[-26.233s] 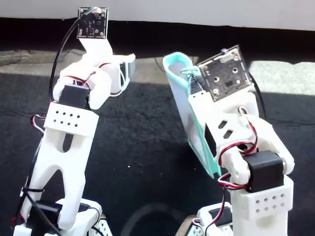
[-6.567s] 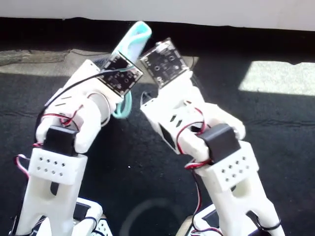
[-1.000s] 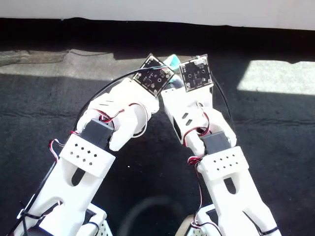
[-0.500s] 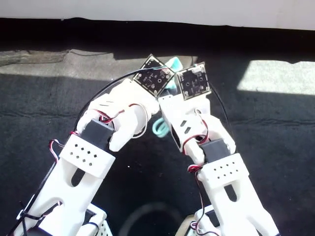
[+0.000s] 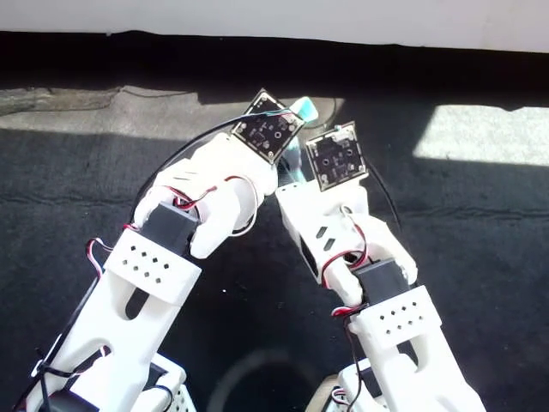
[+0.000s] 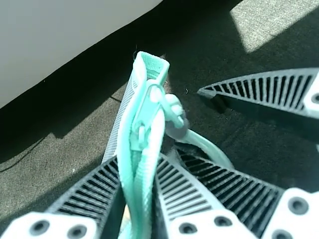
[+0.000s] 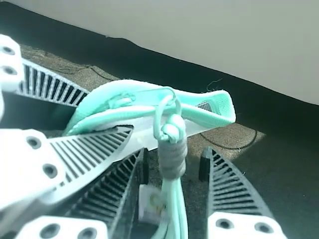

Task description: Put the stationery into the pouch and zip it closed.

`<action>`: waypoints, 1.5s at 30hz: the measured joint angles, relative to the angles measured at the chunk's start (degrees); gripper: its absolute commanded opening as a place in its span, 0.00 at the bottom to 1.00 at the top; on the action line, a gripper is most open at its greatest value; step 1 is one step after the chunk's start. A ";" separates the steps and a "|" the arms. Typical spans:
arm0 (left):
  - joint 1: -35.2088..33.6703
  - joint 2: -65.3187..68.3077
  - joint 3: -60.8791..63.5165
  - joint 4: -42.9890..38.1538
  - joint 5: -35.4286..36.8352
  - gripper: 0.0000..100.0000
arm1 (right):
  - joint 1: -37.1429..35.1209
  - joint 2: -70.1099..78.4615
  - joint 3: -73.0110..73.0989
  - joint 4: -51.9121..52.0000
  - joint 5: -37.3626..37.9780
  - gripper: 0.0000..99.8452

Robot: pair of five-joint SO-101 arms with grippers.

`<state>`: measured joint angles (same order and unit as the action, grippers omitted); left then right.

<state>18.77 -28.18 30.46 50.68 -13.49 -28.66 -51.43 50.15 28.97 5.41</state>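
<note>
The mint-green pouch (image 6: 144,94) stands on edge in the air, and its zipper runs along the upper rim. My left gripper (image 6: 141,167) is shut on the pouch's rim, one ribbed finger on each side. The zipper pull (image 7: 167,107) carries a grey knot (image 7: 172,152) and a mint cord that hang between the fingertips of my right gripper (image 7: 173,160). That gripper is open, with a gap on both sides of the cord. In the high view both arms meet at the back centre, and the pouch's tip (image 5: 302,110) pokes out above the wrists.
A black mat (image 5: 103,189) covers the table, with a sunlit patch (image 5: 489,133) at the back right. A white wall (image 5: 343,17) runs along the back edge. The pouch is held over a grey strip of table (image 7: 224,137).
My right arm has drawn back toward the front, and its wrist sits lower than a second ago. The mint loop seen half a second ago is hidden. The left arm has barely moved.
</note>
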 measured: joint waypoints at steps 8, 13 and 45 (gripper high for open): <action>0.00 0.00 0.00 0.00 0.09 0.01 | -0.44 4.40 0.00 0.00 0.00 0.19; 0.00 0.00 0.00 0.00 0.09 0.01 | -0.44 5.63 0.00 -1.67 0.00 0.19; -1.32 -0.09 -0.18 0.00 0.09 0.01 | -0.35 8.00 -2.73 -9.32 0.09 0.27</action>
<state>17.45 -28.26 30.29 50.68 -13.41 -29.01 -43.43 47.43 19.65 5.49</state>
